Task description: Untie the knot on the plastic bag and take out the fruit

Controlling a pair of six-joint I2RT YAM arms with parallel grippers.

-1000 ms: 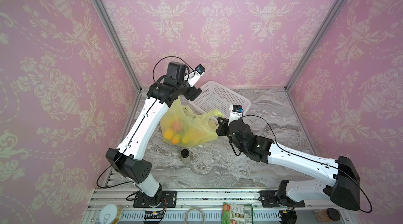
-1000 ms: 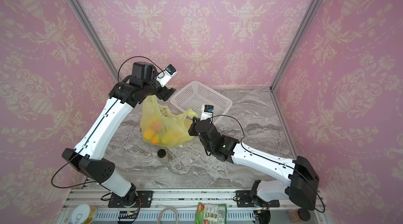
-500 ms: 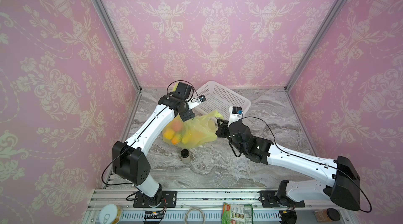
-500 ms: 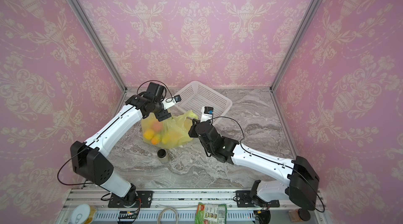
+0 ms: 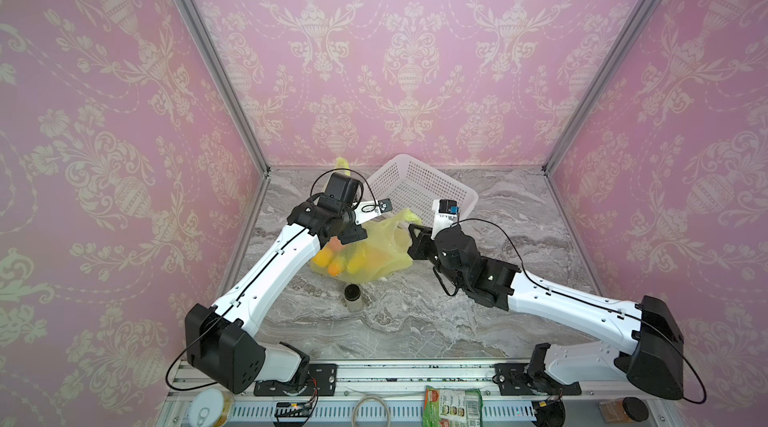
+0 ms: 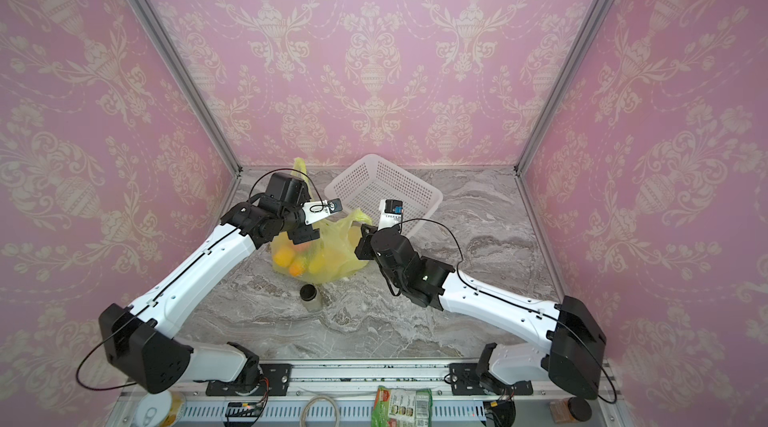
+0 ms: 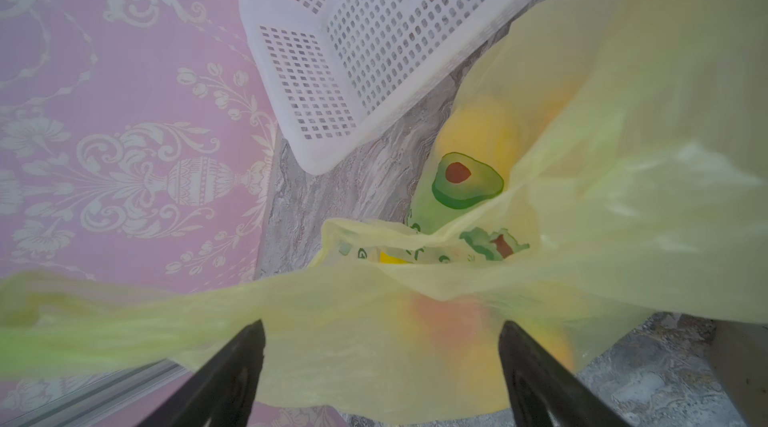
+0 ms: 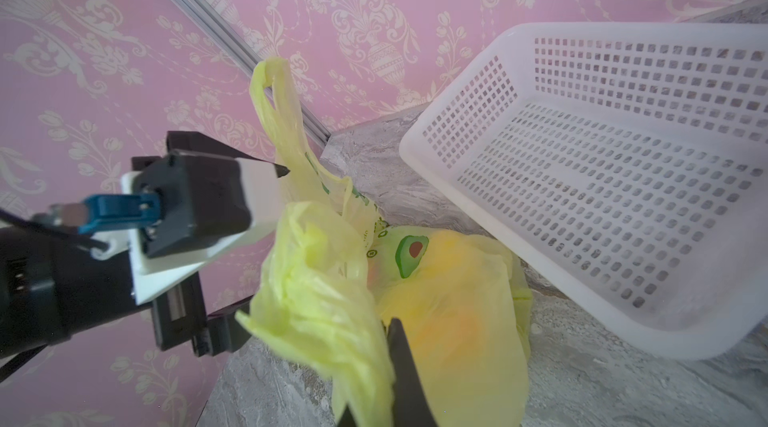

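- On the marble table [image 5: 415, 321], the plastic bag [image 5: 392, 240] lies between the two arms, just in front of the empty white basket [image 5: 419, 181]. The fruit [image 5: 334, 266] is inside it, showing yellow and orange through the film.
- The right gripper [image 8: 386, 333] has its jaws pressed together on a bunched fold at the bag's rim. We read this as an anchor, holding one side up so the mouth can be drawn apart.
- The left gripper [image 7: 382, 323] hangs over the bag with jaws spread wide and plastic lying across the gap, but nothing pinched. It is placed, we judge, to take the opposite edge or reach in for a fruit.
- One handle strap [image 8: 270, 88] stands up free near the wall corner. We see no tight knot, but the folds may hide one, so we cannot call it fully undone.
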